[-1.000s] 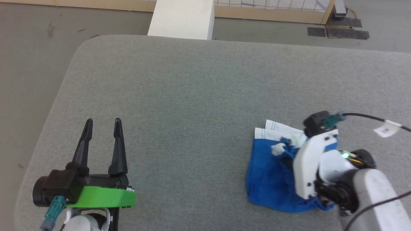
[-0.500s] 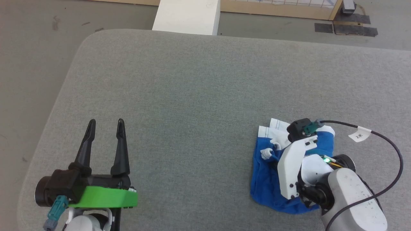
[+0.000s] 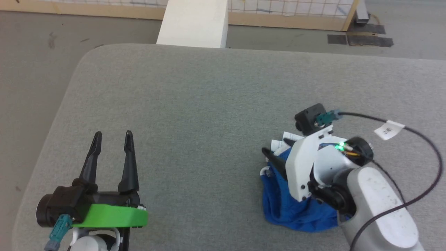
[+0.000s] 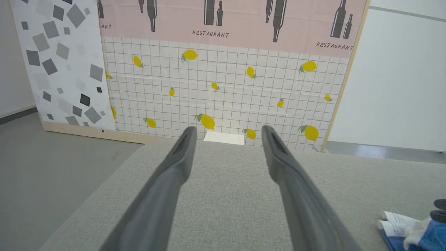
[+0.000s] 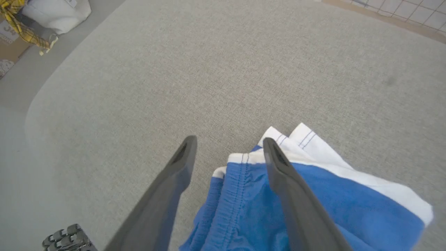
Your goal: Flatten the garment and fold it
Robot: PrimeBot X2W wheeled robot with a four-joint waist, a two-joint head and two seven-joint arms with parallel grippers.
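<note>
My right gripper (image 5: 229, 141) hangs wide open astride the crumpled garment (image 5: 240, 202) edge, one finger over cloth, one over bare table (image 5: 139, 69), so closing here I may pinch several layers and bunch it worse.

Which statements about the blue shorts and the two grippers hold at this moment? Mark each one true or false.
1. The left gripper is open above the table, apart from the garment. True.
2. The garment lies flat and spread out. False: it is bunched in a heap.
3. The right gripper is shut on the garment. False: it is open, with its fingers apart over the white-trimmed edge.
4. The garment lies on the robot's right side of the table. True.
</note>
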